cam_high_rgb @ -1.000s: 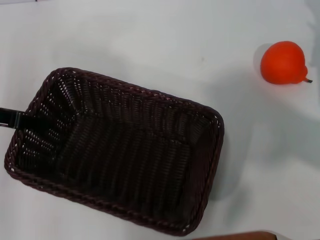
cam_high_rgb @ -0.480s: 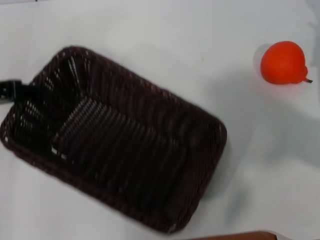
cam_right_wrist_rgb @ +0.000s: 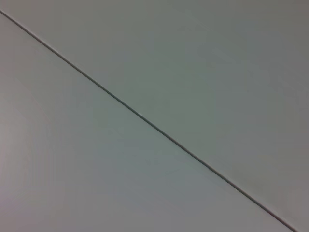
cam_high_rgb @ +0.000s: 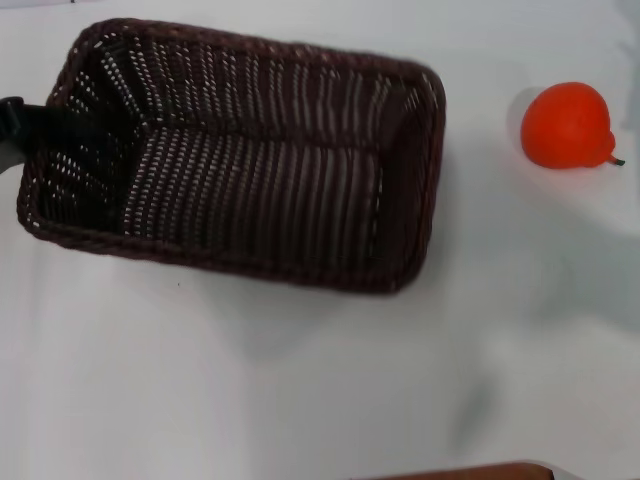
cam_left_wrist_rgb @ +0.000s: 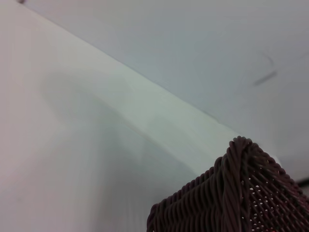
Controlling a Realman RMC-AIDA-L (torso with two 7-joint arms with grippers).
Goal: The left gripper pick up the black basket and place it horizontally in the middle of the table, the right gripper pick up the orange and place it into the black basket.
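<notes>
From the head camera, the basket (cam_high_rgb: 235,160) has swung round a lot in the last second: it was sitting diagonal lower down on the counter (cam_high_rgb: 300,390), and now it's farther back and close to level, long side running left to right, maybe a touch tilted. The left tool (cam_high_rgb: 30,125) is at the basket's left short end, clamped on the rim there as far as I can judge, since the basket clearly moved with it. The orange (cam_high_rgb: 567,125) hasn't budged, sitting well off to the basket's right. So the basket half looks nearly done, pending a set-down and release. Left wrist camera just shows a corner of the basket's woven rim (cam_left_wrist_rgb: 236,193) up close, against bare counter (cam_left_wrist_rgb: 72,145). Right wrist camera shows only plain surface with a thin line across it, so the right tool isn't visible anywhere and its state is unknown.
</notes>
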